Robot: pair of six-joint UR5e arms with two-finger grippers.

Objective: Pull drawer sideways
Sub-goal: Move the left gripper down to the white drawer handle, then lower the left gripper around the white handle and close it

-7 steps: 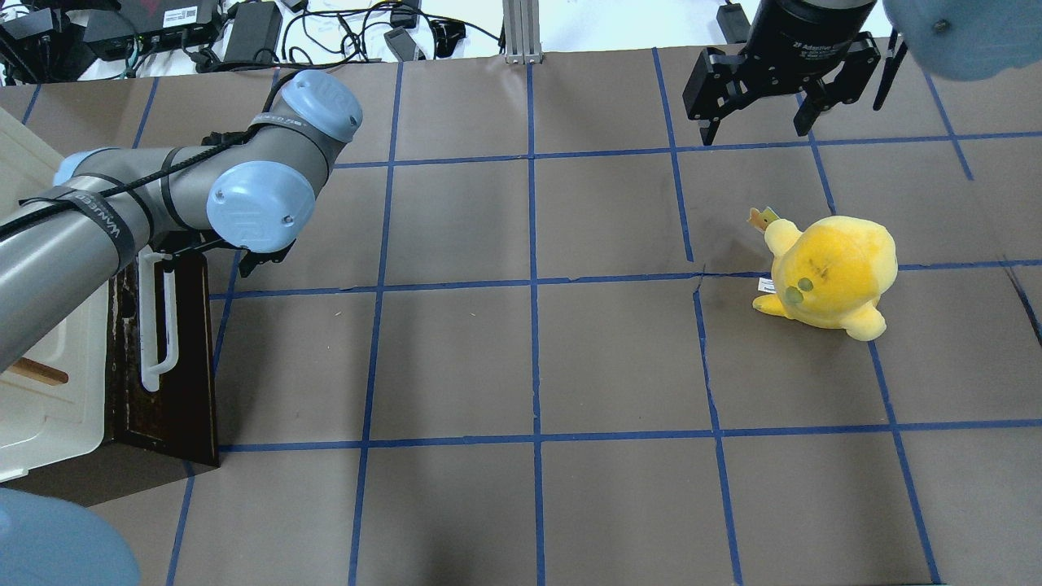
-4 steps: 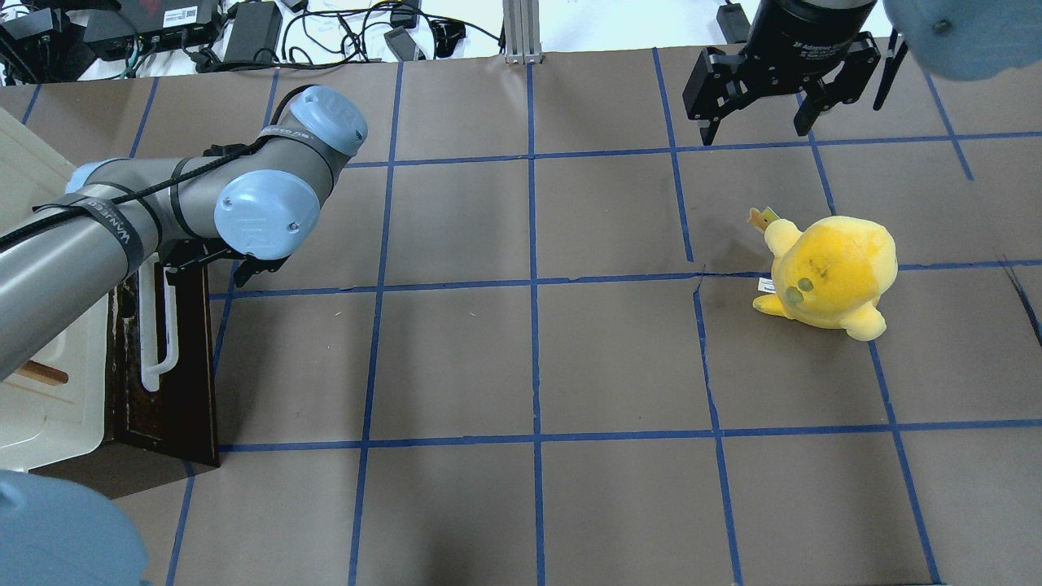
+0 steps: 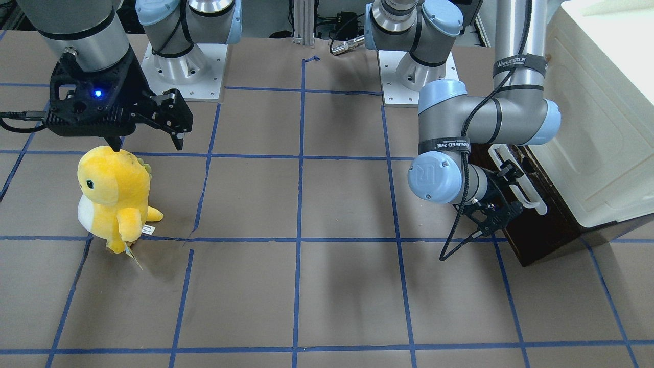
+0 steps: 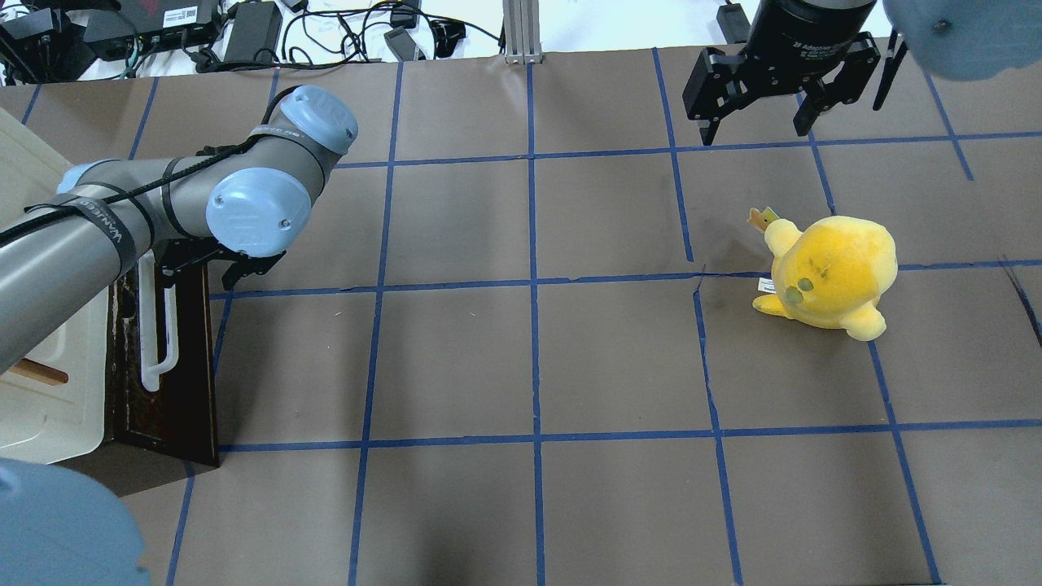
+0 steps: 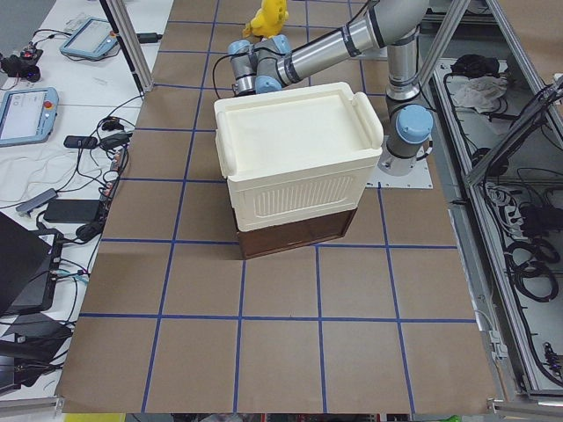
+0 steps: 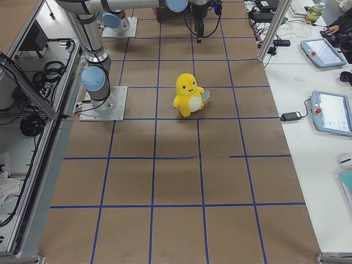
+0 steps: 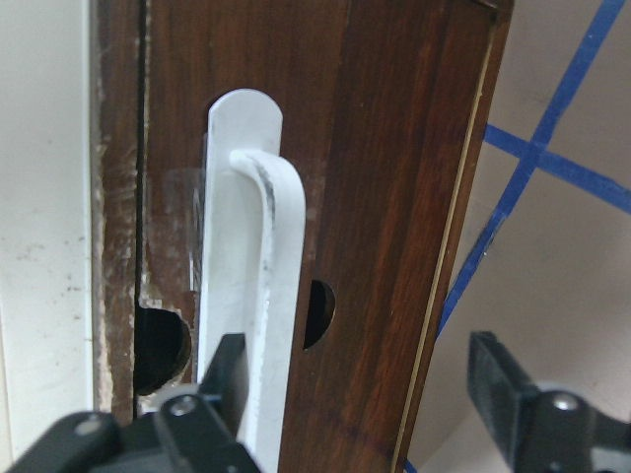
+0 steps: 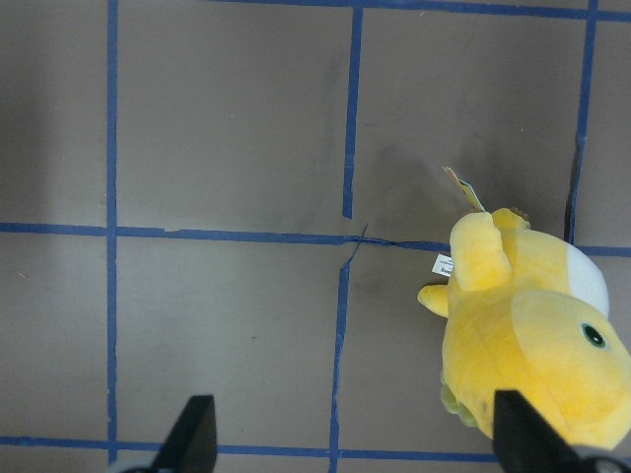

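Observation:
The drawer (image 4: 175, 382) has a dark brown front and a long white bar handle (image 4: 151, 325). It sits under the cream-white box at the table's left end. It also shows in the front view (image 3: 541, 227) and the left wrist view (image 7: 394, 197). My left gripper (image 4: 213, 268) is open at the handle's far end. In the left wrist view (image 7: 360, 365) the handle (image 7: 266, 266) lies between the jaws, close to one finger. My right gripper (image 4: 757, 126) is open and empty, above the table beyond a yellow plush toy (image 4: 830, 273).
The cream-white plastic box (image 4: 41, 391) stands on top of the drawer's housing, seen from the side in the exterior left view (image 5: 295, 149). The plush toy (image 3: 112, 189) stands upright on the right half of the brown, blue-taped table.
My left wrist has shifted slightly by the handle's far end. The drawer, the plush toy and the right arm have not moved.

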